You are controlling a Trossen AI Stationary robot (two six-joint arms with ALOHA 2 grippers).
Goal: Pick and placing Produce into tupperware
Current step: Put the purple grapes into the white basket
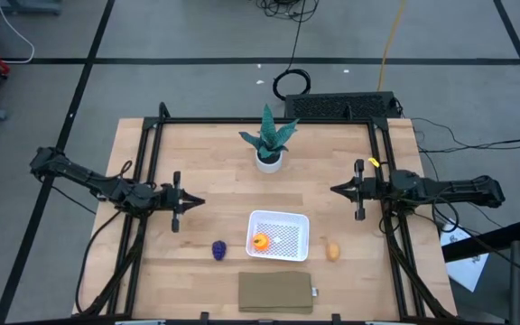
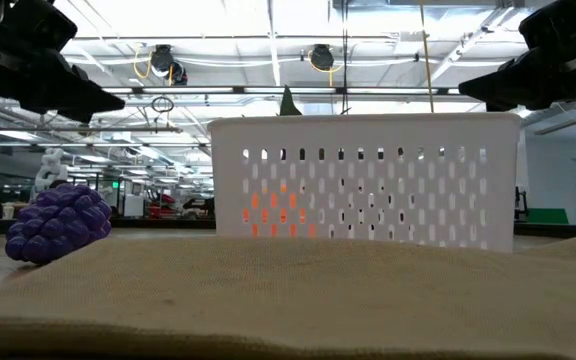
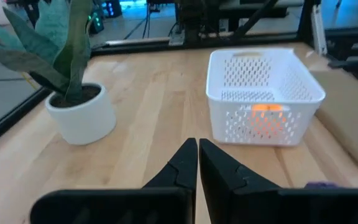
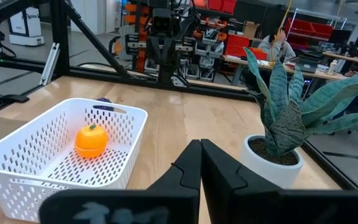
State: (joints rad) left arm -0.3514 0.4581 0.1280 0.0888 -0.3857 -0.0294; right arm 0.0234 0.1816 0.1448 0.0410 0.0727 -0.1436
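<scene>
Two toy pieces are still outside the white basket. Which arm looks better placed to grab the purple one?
Probably the left gripper: the purple grapes lie on its side of the basket. The right gripper sits nearer the tan piece.

White tupperware point(image 1: 279, 234): rectangular, shallow, perforated walls + bottom, upright on worktop point(image 1: 215, 194), near front-centre. Round orange piece point(image 1: 260, 241) sits inside, toward its left side. Purple bumpy piece point(image 1: 219, 249) on worktop, just left of tupperware, not touching. Tan-yellow oval piece point(image 1: 332, 250) on worktop, just right of it, also apart.
</scene>
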